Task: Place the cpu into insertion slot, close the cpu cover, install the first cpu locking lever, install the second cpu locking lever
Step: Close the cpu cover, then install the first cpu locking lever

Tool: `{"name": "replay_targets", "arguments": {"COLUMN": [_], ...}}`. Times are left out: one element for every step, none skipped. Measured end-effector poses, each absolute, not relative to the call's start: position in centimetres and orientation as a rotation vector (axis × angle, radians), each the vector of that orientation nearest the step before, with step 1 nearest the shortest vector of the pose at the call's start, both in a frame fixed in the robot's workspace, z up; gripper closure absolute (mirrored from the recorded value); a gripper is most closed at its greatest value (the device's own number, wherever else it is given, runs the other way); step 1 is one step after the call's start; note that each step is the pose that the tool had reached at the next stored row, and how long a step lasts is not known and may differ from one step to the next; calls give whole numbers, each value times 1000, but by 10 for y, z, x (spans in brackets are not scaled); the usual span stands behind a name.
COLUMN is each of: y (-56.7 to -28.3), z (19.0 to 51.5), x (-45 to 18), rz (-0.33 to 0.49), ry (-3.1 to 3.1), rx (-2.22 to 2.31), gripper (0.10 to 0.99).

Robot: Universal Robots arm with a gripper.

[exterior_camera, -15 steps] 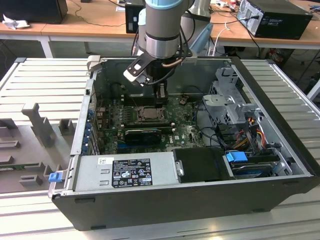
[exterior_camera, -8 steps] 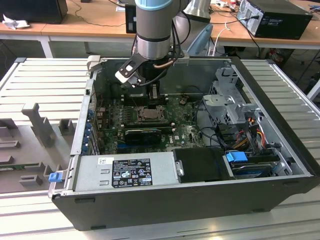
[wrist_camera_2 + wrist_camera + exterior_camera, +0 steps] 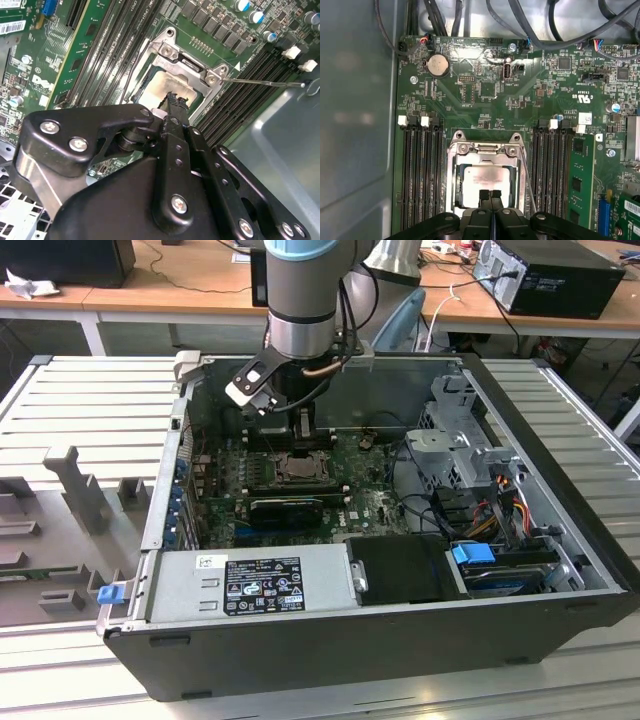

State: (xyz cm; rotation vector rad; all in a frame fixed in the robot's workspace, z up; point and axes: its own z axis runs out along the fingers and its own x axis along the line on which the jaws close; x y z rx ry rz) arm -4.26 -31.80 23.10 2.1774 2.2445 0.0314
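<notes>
- My fingers (image 3: 483, 196) are clenched tight together, both tips side by side with nothing pinched between them.
- They point down over the cpu (image 3: 485, 179), right at one edge of its pale top. Whether they're touching it or just above it, I honestly can't tell.
- The cpu sits flat in the slot (image 3: 298, 470), mid-board (image 3: 485, 95), with banks of memory slots (image 3: 420, 170) on either side.
- The cover (image 3: 485, 148) is folded down over it, so the chip's silver top shows through the square window.
- In the second wrist view, one lever (image 3: 265, 82) is a thin wire rod. It sticks out sideways from a corner of the cover, running across the memory slots toward the case wall.
- In the first wrist view, a thin wire also runs along one side of the cover. No idea if it's latched.
- In the exterior view, my arm comes straight down into the open case (image 3: 400, 640), which lies on its side on the slatted bench (image 3: 90, 390).
- There my fingers are just above the slot, with the drive cage (image 3: 465, 445) off to the exterior view's right.
</notes>
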Motion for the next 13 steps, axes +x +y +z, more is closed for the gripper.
{"name": "replay_targets", "arguments": {"y": [-318, -318, -318, -318, -318, -318, -318, -318, -318, -318, -318, -318, -318], "z": [231, 231, 231, 231, 231, 231, 231, 231, 231, 231, 231, 231, 232], "x": [-43, -44, -44, -44, -44, -44, -44, -44, -44, -44, -44, -44, -44], "rz": [31, 31, 31, 31, 31, 31, 31, 32, 32, 31, 32, 31, 31], "ry": [2244, 2244, 2244, 2244, 2245, 2244, 2244, 2244, 2244, 2244, 2244, 2244, 2244], "rx": [2177, 2177, 2177, 2177, 2177, 2177, 2177, 2177, 2177, 2177, 2177, 2178, 2177], "gripper": [980, 980, 980, 980, 980, 980, 980, 980, 980, 980, 980, 980, 980]}}
